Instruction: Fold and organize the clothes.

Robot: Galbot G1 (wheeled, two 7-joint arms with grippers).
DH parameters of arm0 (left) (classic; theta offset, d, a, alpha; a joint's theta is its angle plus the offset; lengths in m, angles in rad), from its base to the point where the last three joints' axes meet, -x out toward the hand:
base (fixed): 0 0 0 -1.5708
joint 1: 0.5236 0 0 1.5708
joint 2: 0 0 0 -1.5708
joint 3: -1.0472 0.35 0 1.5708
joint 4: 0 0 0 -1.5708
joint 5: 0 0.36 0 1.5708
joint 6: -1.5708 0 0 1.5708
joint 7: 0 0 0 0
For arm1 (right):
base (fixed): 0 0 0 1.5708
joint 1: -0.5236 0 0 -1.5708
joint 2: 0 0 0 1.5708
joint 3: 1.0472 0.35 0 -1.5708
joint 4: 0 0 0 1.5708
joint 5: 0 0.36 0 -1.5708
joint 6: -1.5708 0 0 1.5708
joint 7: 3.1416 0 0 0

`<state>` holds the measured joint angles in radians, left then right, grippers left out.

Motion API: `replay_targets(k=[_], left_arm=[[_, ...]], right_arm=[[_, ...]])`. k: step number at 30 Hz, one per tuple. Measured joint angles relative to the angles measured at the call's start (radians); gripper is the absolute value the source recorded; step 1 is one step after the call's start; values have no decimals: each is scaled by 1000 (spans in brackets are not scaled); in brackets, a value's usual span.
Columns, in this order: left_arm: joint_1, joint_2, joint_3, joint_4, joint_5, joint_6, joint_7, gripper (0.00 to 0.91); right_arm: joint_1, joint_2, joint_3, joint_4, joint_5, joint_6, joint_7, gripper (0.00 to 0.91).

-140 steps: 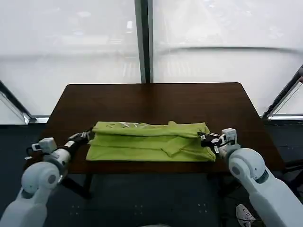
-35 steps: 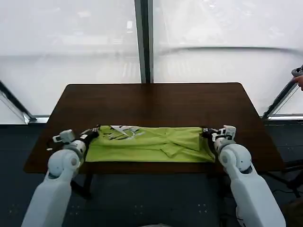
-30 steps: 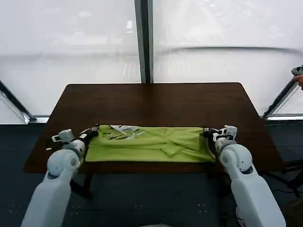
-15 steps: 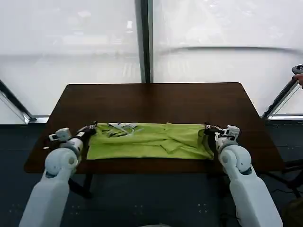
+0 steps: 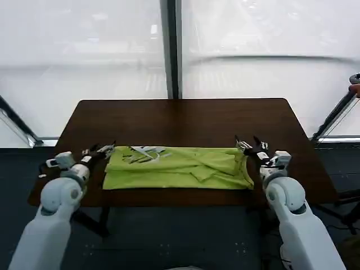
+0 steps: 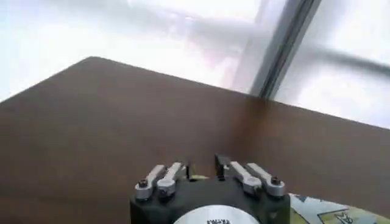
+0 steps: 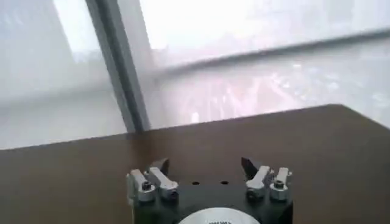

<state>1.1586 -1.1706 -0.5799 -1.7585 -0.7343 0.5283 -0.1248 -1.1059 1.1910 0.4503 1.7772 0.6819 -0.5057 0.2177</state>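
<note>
There was one T-shirt [image 5: 177,167] on the table [image 5: 180,121], lime yellow-green, folded into a long low band that lay across the near half of the dark brown top, close to the front edge. A sizeable white and dark grey streaky print showed on it toward the robot's left end. A corner of the same cloth and print peeked into the left wrist view [image 6: 332,212] beside the gripper body.

Two grippers were out, one at each end of the shirt. The left gripper [image 5: 102,149] hung just off the shirt's left end, its arm reaching in low from the near left corner, forearm angled toward the cloth. Its jaws stood apart with nothing between them [image 6: 201,165].

The right gripper [image 5: 251,144] sat just past the shirt's right end, lifted a little and tipped upward, its arm coming up from the near right. Its jaws were spread wide and empty [image 7: 204,165], bare tabletop beyond them
</note>
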Motion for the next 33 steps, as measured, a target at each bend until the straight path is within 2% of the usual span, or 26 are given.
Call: replay_targets(k=[2, 3, 8, 11, 14, 16, 19, 20, 21, 25, 29, 33], left_arm=[[4, 6, -1, -9, 11, -7, 5, 107], [7, 10, -2, -13, 19, -10, 6, 68], [22, 30, -15, -36, 31, -15, 7, 39], [34, 47, -25, -56, 15, -12, 1, 39], [58, 78, -40, -83, -36, -1, -6, 29], [84, 112, -54, -107, -90, 12, 8, 29], [133, 189, -86, -130, -229, 34, 38, 49], [150, 218, -99, -131, -283, 48, 55, 341], [164, 244, -113, -130, -336, 65, 72, 878], [212, 346, -150, -112, -479, 129, 156, 878], [223, 428, -148, -77, -515, 185, 238, 878], [219, 466, -130, -38, -514, 208, 281, 878]], right_arm=[[-7, -7, -1, 7, -5, 27, -25, 0], [-12, -14, -1, 13, -6, 46, -37, 0], [-33, -39, 4, 41, -21, 109, -69, 0], [-55, -58, 2, 67, -56, 171, -99, 0], [-89, -90, 8, 104, -88, 270, -145, 0], [-121, -116, 22, 134, -104, 354, -180, 0], [-171, -145, 43, 175, -104, 442, -218, 0], [-192, -156, 53, 191, -106, 472, -233, 0], [-213, -165, 62, 205, -107, 492, -247, 878], [-314, -193, 120, 263, -104, 552, -283, 878], [-401, -196, 173, 308, -103, 569, -290, 878], [-453, -189, 203, 324, -103, 574, -292, 878]])
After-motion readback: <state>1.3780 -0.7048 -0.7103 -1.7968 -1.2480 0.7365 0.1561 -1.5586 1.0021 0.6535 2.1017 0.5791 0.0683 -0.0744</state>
